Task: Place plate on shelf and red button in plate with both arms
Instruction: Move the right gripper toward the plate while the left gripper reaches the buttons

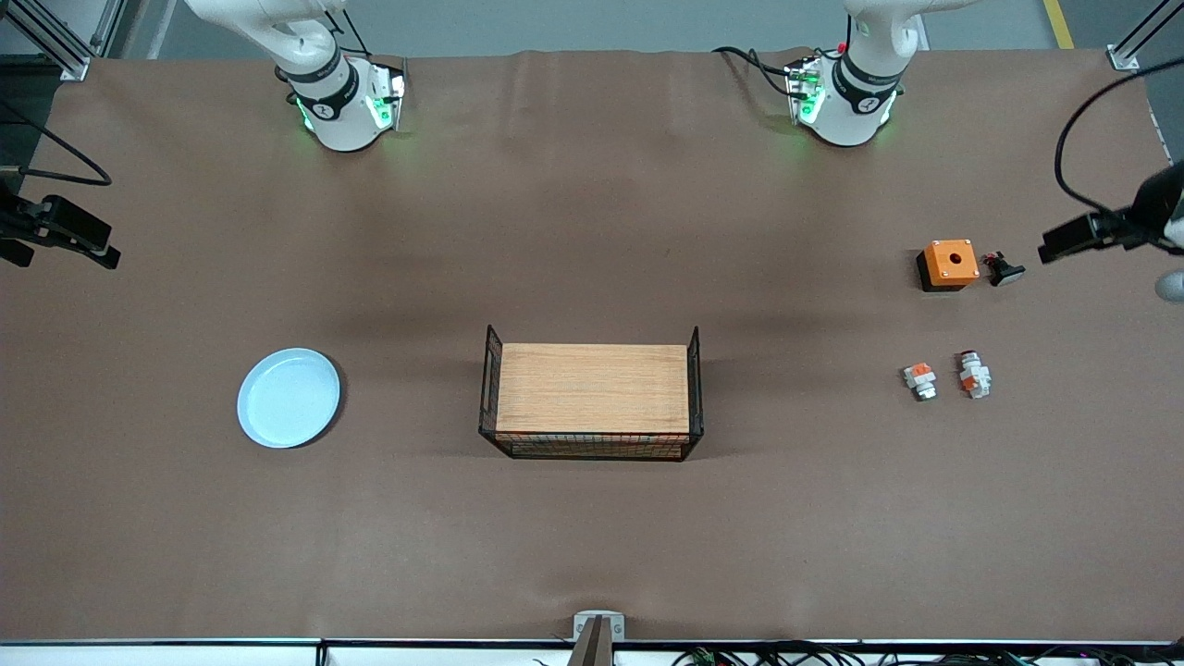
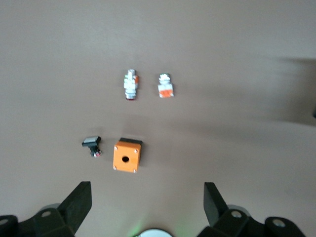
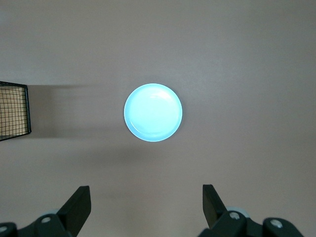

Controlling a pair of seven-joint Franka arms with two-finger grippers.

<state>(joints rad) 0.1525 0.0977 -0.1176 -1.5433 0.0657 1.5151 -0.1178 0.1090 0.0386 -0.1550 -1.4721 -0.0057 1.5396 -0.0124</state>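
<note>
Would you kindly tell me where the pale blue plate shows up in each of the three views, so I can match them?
Front view: the plate lies on the brown table toward the right arm's end, beside the wire basket.
Left wrist view: not in it.
Right wrist view: the plate sits mid-picture, well clear of the open right gripper.
Shared landmark: the wire basket, seen in the front and right wrist views.
</note>
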